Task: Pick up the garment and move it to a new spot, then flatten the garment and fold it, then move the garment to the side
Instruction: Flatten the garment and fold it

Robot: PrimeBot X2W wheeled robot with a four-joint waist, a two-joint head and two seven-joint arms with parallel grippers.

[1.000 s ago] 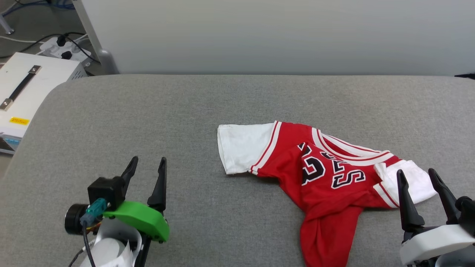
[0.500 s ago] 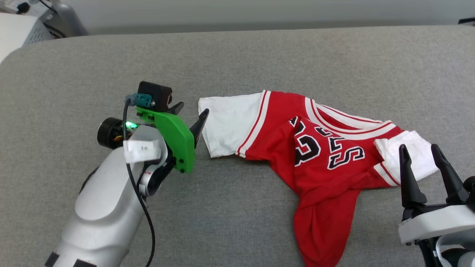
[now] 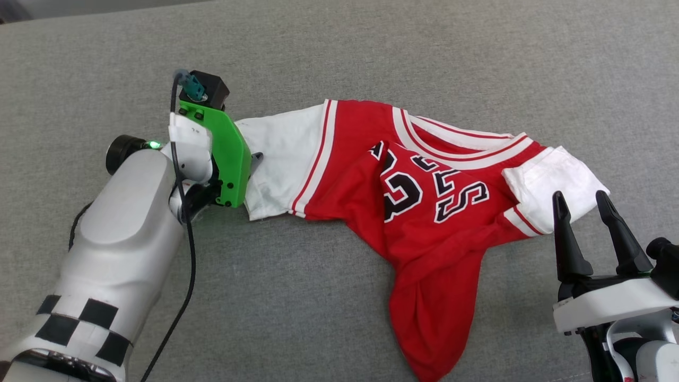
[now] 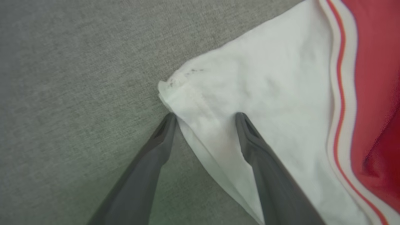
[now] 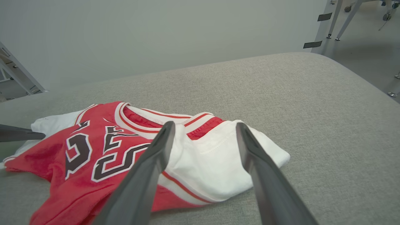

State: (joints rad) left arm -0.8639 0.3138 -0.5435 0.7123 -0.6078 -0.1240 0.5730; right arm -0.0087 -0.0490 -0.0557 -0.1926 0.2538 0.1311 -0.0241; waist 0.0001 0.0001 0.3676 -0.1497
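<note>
Grey woven fabric covers the desk (image 3: 339, 53), and the garment (image 3: 424, 233) lies on it crumpled, chest side up, from the middle of the head view toward the robot's right.

1. Garment position. The red body is creased and its lower part is twisted into a narrow tail that points at the near edge of the desk. The black numerals (image 3: 424, 188) with white outlines sit skewed across a fold. The striped collar trim (image 3: 456, 154) faces the far side. One white sleeve (image 3: 281, 154) extends flat toward the robot's left; the other white sleeve (image 3: 551, 178) is bunched at the robot's right.

2. Left claw (image 4: 204, 117). The fingers are spread and pinch nothing. In the left wrist view they straddle the hem corner of the flat sleeve: one tip meets the sleeve's edge on the grey cover, the other lies over the white cloth. In the head view the green mount (image 3: 225, 154) hides most of the fingers.

3. Right claw (image 3: 579, 197). The fingers are spread and hold nothing. They point at the bunched sleeve, with the tips just at its near edge; contact cannot be confirmed.
</note>
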